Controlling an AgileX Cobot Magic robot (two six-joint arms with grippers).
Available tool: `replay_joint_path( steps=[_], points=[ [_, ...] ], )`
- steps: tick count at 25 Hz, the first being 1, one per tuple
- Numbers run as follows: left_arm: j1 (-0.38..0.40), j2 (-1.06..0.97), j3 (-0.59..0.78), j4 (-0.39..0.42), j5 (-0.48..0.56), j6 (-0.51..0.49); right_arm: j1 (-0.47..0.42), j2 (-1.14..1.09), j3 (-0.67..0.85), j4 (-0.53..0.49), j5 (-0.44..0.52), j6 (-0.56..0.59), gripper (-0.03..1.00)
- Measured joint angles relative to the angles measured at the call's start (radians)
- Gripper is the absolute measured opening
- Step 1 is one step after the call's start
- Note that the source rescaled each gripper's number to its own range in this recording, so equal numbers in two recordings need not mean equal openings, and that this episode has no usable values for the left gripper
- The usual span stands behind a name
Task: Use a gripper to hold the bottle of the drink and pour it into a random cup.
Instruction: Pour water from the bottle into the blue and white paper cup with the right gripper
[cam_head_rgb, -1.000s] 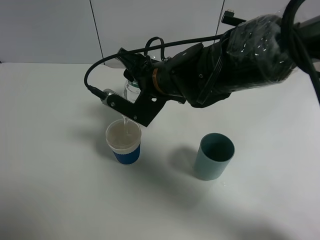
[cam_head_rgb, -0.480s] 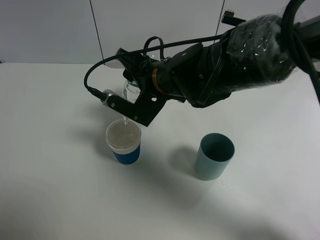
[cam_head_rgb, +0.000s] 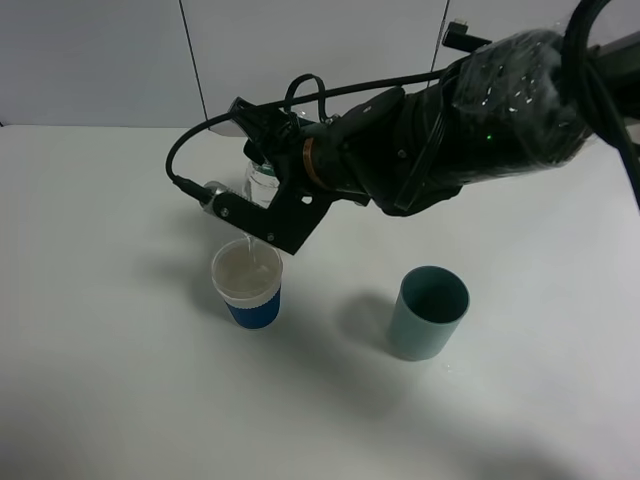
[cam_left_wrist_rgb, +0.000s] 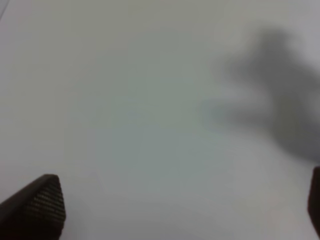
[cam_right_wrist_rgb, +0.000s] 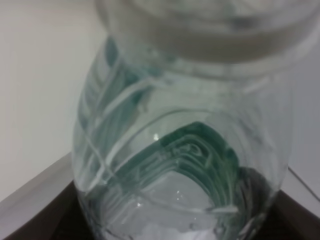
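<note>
R gripper clamped on bottle, tilted, mouth down. Cup sat just below the gripper, and a thin stream ran into it. Judged bottle light, thin-walled, slick, squashy: grip mid-body, moderate force. L gripper spread, held 0.

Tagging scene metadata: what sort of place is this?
Probably a robot lab bench, not a home: plain white table, blank wall panels, and just a blue-sleeved cup, teal cup and the gripped bottle staged.
</note>
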Motion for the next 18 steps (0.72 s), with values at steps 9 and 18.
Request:
replay_joint_path(
  steps=[9,18],
  points=[
    [0.0,0.0,0.0,0.0,0.0,0.0,0.011,0.0,0.0,-0.022,0.005,0.0,0.0],
    [0.0,0.0,0.0,0.0,0.0,0.0,0.011,0.0,-0.002,-0.022,0.025,0.0,0.0]
  ],
)
